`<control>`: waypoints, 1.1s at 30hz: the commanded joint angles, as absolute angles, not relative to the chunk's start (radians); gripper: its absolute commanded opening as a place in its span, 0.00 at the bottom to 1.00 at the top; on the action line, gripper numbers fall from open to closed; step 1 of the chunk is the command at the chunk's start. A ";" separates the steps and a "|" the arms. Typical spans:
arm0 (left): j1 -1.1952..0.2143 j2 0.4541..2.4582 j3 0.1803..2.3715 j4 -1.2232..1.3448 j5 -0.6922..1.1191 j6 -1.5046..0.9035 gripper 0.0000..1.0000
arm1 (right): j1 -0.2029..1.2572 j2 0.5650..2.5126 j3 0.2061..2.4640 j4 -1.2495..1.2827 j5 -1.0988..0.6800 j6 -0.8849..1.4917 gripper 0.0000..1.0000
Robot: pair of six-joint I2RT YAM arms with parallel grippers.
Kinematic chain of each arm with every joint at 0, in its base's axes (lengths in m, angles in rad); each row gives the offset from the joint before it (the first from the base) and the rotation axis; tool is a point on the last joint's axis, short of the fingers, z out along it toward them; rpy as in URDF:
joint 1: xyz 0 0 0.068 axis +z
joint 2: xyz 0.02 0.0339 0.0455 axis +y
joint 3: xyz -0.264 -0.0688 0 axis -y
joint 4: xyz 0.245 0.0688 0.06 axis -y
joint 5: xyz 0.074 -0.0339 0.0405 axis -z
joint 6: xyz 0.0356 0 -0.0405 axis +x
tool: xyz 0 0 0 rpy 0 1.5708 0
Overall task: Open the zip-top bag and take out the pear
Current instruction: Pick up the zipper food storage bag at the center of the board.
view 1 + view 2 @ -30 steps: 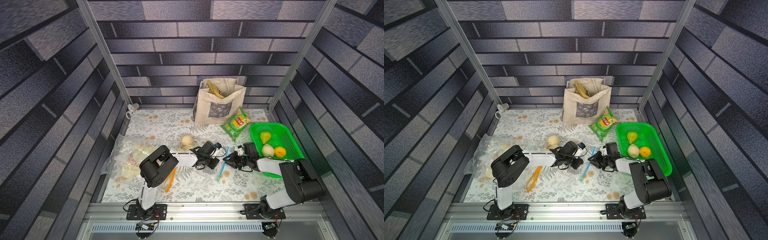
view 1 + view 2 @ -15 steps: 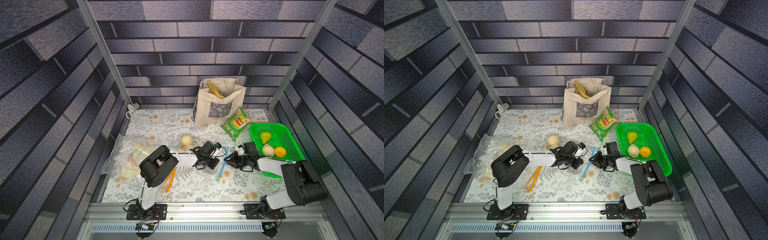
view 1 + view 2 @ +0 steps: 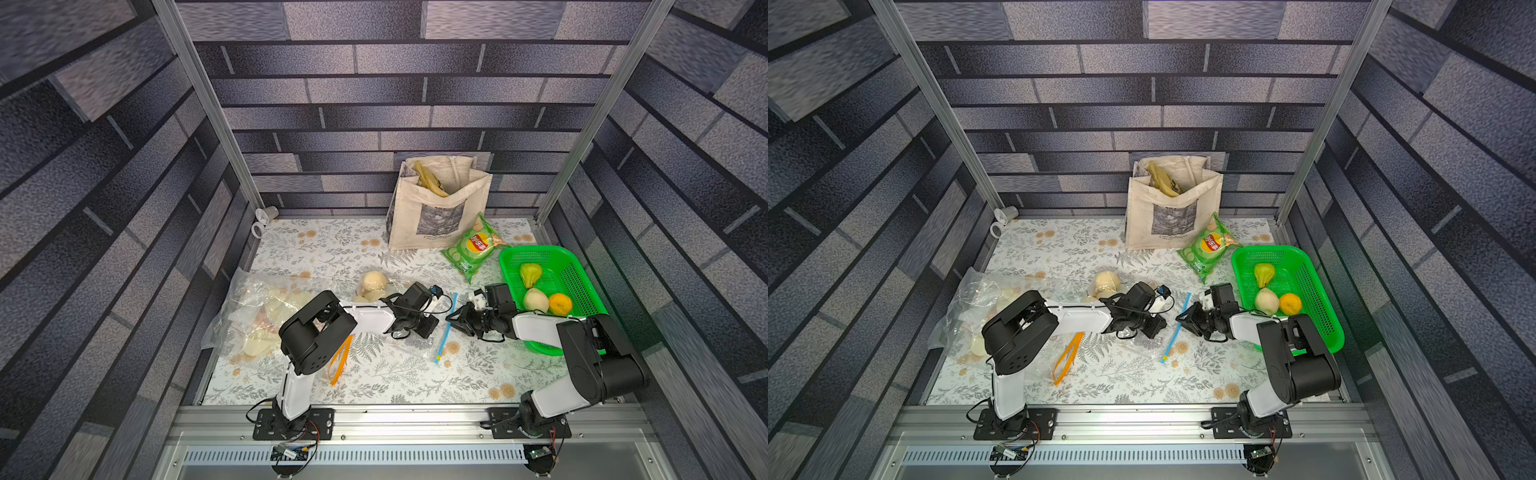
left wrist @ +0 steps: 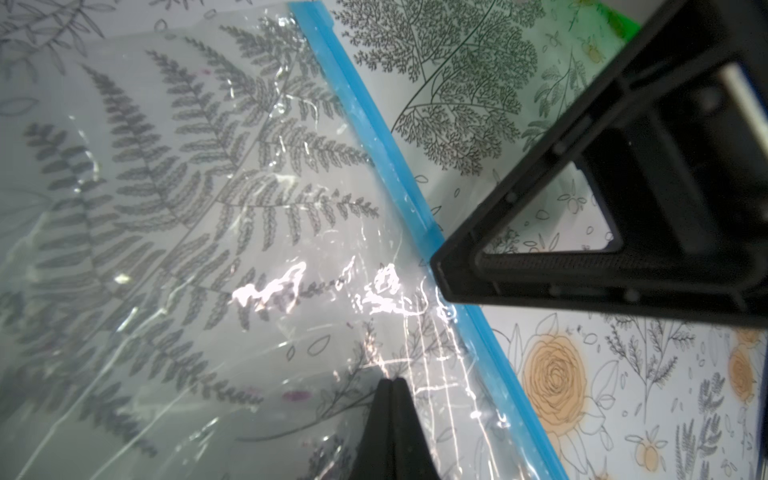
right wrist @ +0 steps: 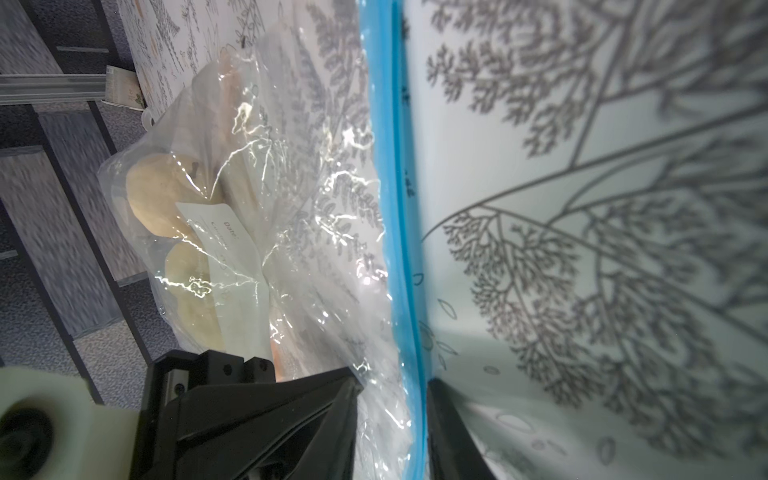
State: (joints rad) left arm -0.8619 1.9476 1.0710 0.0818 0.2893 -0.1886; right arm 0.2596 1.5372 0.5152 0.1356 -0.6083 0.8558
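The clear zip-top bag (image 3: 409, 341) lies mid-table, and its blue zip strip (image 3: 446, 332) (image 3: 1176, 330) faces the right arm. Pale pear pieces (image 3: 374, 282) (image 5: 160, 195) sit at its far end, inside the film. My left gripper (image 3: 424, 326) (image 4: 390, 380) is shut, pinching the bag's clear film a little behind the zip strip (image 4: 374, 137). My right gripper (image 3: 451, 320) (image 5: 395, 384) stands open astride the zip strip (image 5: 392, 208). One finger is on the bag side and the other on the table side, with loose film in the gap.
A green basket (image 3: 582, 270) at the right holds a green pear, a pale fruit and an orange. A chip bag (image 3: 473, 245) and a canvas tote (image 3: 436, 208) stand behind. At the left lie a large clear bag of fruit (image 3: 253, 316) and an orange-zipped bag (image 3: 338, 363).
Both grippers have stayed where they were at the bag's zip edge. Only the right arm's elbow has shifted slightly.
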 commanded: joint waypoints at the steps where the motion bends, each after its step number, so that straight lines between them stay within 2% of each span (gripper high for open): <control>1: -0.851 2.023 1.039 -0.110 0.249 -0.199 0.00 | 0.270 1.557 0.523 0.154 -0.616 0.853 0.31; 13: -0.853 2.029 1.052 -0.120 0.252 -0.198 0.00 | 0.286 1.499 0.519 0.257 -0.696 0.848 0.31; 18: -0.853 2.028 1.052 -0.120 0.253 -0.200 0.00 | 0.324 1.554 0.523 0.362 -0.726 0.888 0.31; 33: -0.842 1.937 1.016 -0.127 0.261 -0.208 0.04 | 0.363 1.589 0.570 0.395 -0.668 0.926 0.31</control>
State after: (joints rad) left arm -0.8551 1.9415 1.0756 0.0589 0.2905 -0.1925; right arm 0.3500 1.5734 0.5358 0.3511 -0.6804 0.9092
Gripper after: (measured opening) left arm 0.042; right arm 0.312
